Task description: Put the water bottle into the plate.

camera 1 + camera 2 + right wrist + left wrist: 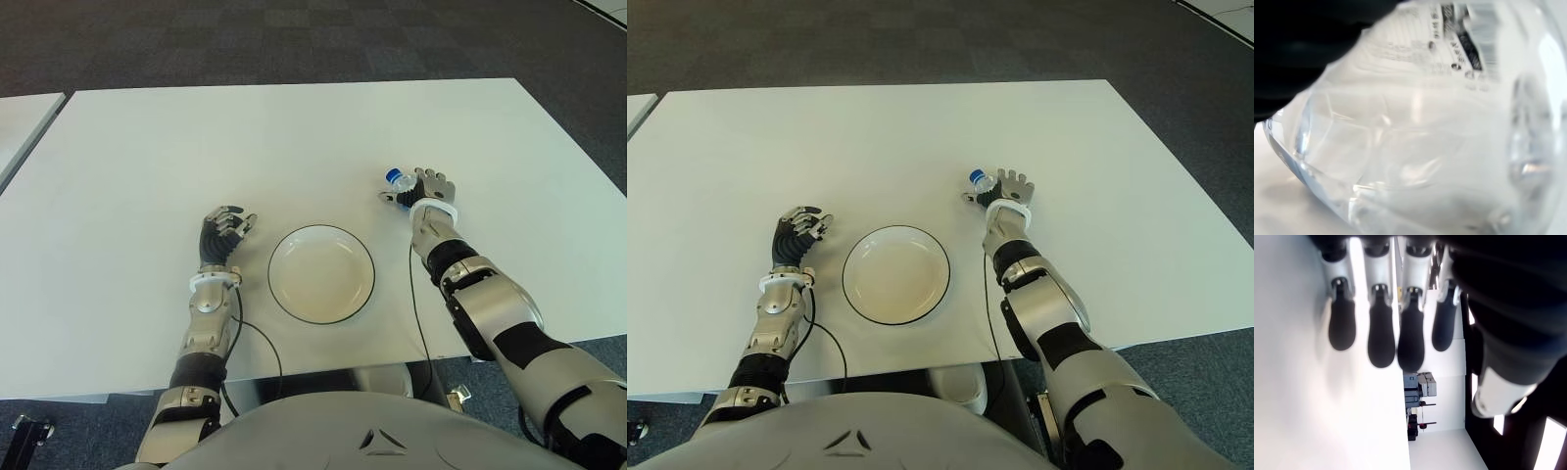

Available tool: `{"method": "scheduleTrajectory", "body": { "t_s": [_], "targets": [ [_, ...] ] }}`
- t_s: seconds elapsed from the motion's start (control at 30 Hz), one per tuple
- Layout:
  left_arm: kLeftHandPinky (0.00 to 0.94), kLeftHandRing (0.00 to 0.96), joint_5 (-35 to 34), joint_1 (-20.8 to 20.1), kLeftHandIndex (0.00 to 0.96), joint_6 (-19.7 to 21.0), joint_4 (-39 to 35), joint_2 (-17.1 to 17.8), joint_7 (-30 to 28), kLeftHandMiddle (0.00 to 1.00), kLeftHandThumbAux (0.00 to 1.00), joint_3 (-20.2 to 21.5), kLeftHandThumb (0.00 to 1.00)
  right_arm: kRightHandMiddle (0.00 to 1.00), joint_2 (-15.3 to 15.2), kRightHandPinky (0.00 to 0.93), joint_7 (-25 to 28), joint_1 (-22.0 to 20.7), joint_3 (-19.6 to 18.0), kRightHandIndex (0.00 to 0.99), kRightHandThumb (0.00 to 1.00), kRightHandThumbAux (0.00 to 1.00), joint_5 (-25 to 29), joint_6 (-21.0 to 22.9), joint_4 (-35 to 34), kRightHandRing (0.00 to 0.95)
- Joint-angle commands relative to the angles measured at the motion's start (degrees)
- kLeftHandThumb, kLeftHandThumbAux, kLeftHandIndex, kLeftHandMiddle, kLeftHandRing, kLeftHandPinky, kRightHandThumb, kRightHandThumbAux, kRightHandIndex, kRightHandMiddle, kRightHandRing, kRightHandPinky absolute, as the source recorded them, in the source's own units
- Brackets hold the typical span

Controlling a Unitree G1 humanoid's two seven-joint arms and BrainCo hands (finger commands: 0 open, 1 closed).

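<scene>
I have the wide white rectangular table (294,137) under me, and the round white plate with a thin dark rim (321,273) sits near its front edge, about midway along it. My right hand (428,192) is to the plate's right and a little farther from the front edge, open around the clear plastic water bottle with a blue cap (396,179); the cap pokes out on the side toward the plate, and the right wrist view is filled with the bottle's ribbed clear wall (1415,137). Whether the bottle's base touches the table I cannot tell. My left hand (223,231) shows just left of the plate, fingers (1381,340) loosely curled, grasping nothing. To do this step well I would make the grip firm, lift clear of the rim, carry the bottle over the plate's centre, and lower before letting go so it does not roll.
</scene>
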Motion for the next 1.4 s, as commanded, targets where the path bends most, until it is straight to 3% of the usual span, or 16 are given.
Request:
{"method": "scheduleTrajectory", "body": {
  "t_s": [0.03, 0.27, 0.47, 0.6, 0.67, 0.77, 0.83, 0.87, 0.93, 1.07, 1.4],
  "targets": [
    [0.611, 0.622, 0.2, 0.0, 0.434, -0.2, 1.7, 0.5, -0.7, 0.630, 0.717, -0.5, 0.706, 0.000, 1.3, 0.000, 3.7, 5.3, -0.2, 0.000, 0.494, 0.379, 2.7, 2.1, 4.0, 0.000],
    [0.605, 0.621, 0.2, -0.2, 0.434, 0.9, 1.8, 0.7, -0.2, 0.631, 0.717, -0.3, 0.706, 0.000, 0.6, 0.006, 3.3, 5.7, -0.4, 0.000, 0.492, 0.427, 3.1, 1.6, 4.2, 0.000],
    [0.614, 0.624, 0.7, -0.1, 0.434, -0.2, 2.0, 0.7, 0.2, 0.632, 0.717, -0.4, 0.707, 0.000, 0.2, 0.153, 1.9, 6.1, -0.8, 0.000, 0.481, 0.474, 3.3, 0.8, 4.4, 0.002],
    [0.617, 0.628, 0.5, 0.1, 0.434, -1.2, 1.9, 0.9, -0.6, 0.637, 0.718, -0.6, 0.707, 0.024, 0.2, 0.219, 0.1, 6.4, -1.8, 0.004, 0.488, 0.503, 3.9, -0.1, 4.5, 0.060],
    [0.621, 0.631, 0.1, 0.1, 0.434, -0.9, 1.7, 0.8, -0.9, 0.640, 0.718, -0.5, 0.707, 0.156, 0.3, 0.307, -1.0, 6.6, -2.5, 0.167, 0.521, 0.513, 4.4, -0.8, 4.6, 0.175],
    [0.619, 0.631, 0.0, 0.1, 0.434, -0.8, 1.7, 0.9, -0.9, 0.639, 0.718, -0.5, 0.706, 0.231, 0.3, 0.358, -2.0, 6.8, -3.0, 0.265, 0.541, 0.518, 5.1, -1.6, 4.7, 0.240],
    [0.616, 0.629, 0.0, 0.0, 0.434, -0.8, 1.8, 0.9, -0.9, 0.637, 0.718, -0.5, 0.706, 0.352, 0.3, 0.438, -2.5, 6.8, -3.4, 0.365, 0.561, 0.523, 5.3, -2.0, 4.8, 0.356],
    [0.615, 0.628, 0.0, 0.1, 0.434, 0.1, 1.5, 0.8, -0.5, 0.636, 0.718, -0.3, 0.706, 0.369, 0.3, 0.449, -2.9, 6.9, -3.9, 0.378, 0.564, 0.524, 5.8, -2.4, 4.7, 0.372],
    [0.603, 0.621, 0.2, 0.0, 0.434, 0.9, 1.2, 0.6, 0.2, 0.631, 0.717, -0.2, 0.707, 0.497, 0.4, 0.560, -3.6, 6.9, -4.7, 0.410, 0.648, 0.630, 6.6, -2.7, 4.7, 0.505],
    [0.596, 0.617, 0.6, 0.1, 0.434, -0.3, 1.6, 0.9, 0.2, 0.626, 0.717, -0.3, 0.707, 0.611, 0.6, 0.665, -4.7, 7.0, -5.4, 0.429, 0.695, 0.689, 7.2, -2.9, 4.9, 0.619],
    [0.615, 0.625, -0.1, 0.2, 0.434, -1.0, 1.7, 1.0, -1.0, 0.633, 0.717, -0.3, 0.706, 0.740, 0.7, 0.778, -6.8, 7.4, -6.2, 0.438, 0.709, 0.705, 8.0, -4.0, 4.6, 0.732]
  ]
}}
